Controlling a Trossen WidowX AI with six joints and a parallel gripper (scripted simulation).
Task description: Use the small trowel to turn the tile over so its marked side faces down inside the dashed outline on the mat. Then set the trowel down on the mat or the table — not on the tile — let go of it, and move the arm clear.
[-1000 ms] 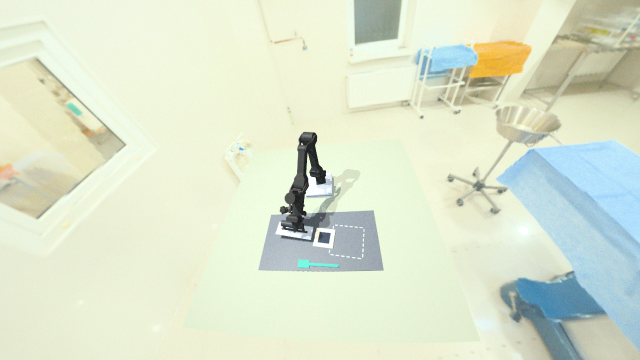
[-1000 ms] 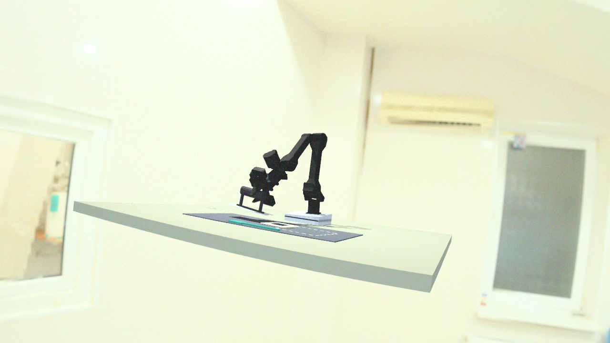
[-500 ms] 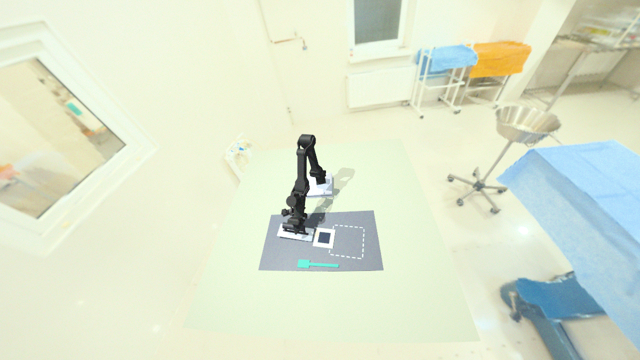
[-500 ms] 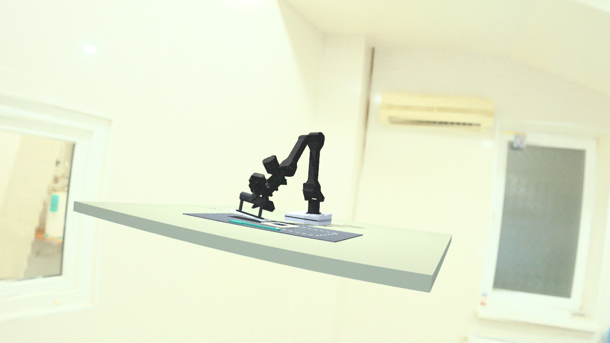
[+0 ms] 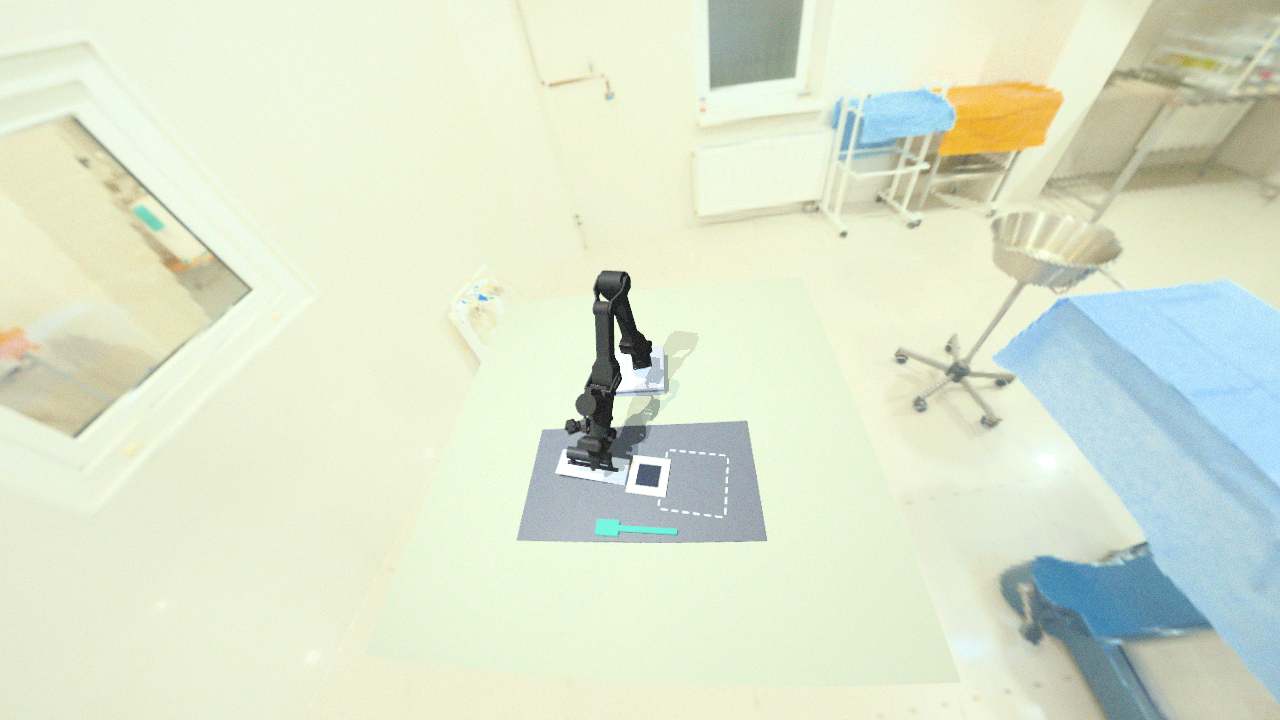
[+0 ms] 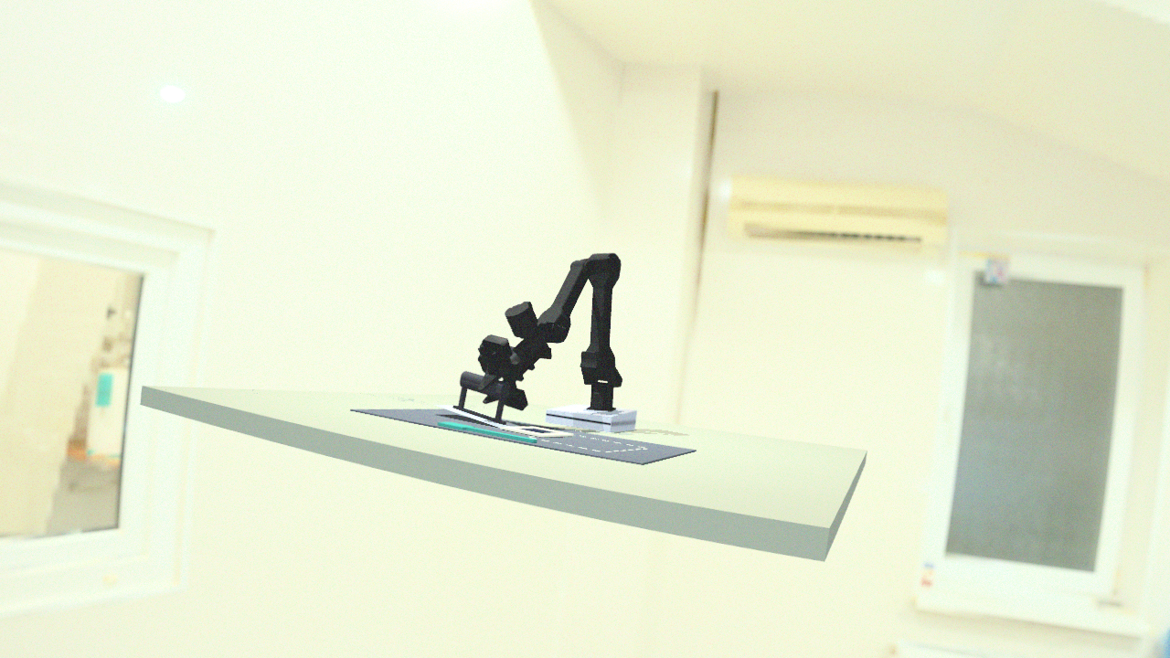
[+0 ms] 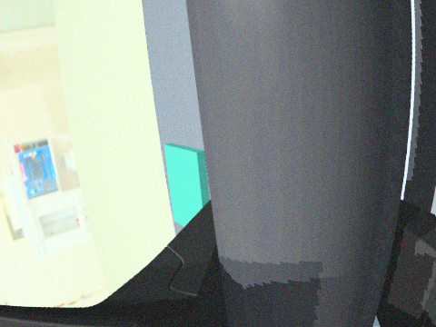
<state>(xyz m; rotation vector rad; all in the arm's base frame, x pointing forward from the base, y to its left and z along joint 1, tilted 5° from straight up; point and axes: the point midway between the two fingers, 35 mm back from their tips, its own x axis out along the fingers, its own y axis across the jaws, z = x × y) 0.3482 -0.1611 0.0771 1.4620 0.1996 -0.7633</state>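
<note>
Tile [image 5: 646,476] flat on the mat [image 5: 572,519], dark marked side up, just beside the dashed outline [image 5: 698,454] at its 9 o'clock edge — not yet inside it.

From the tile, trowel [image 5: 614,475] at 9 o'clock, long axis running from 9 to 3 and so aimed at the tile and, beyond it, at the outline. In the exterior view, pale blade sloping down toward the tile. Cannot tell whether the front edge touches the tile's border or stops just short of it.

Gripper [image 5: 590,458] clenched on the trowel's handle, low over the mat, at 9 o'clock from the tile. In the wrist view, a wide grey shaft between dark fingers.

Judged from this: next move a push toward 3 o'clock to get the blade under the near edge, then a lift so that the tile tips over into the outline.

Open mat inside the outline and past it at 3 o'clock. Teal flat tool [image 5: 635,530] at 6 o'clock from the tile, apart from it, lying 9 to 3 near the mat's front edge — out of the path. Arm base [image 5: 648,376] at 12 o'clock, on the table [image 5: 805,537].
</note>
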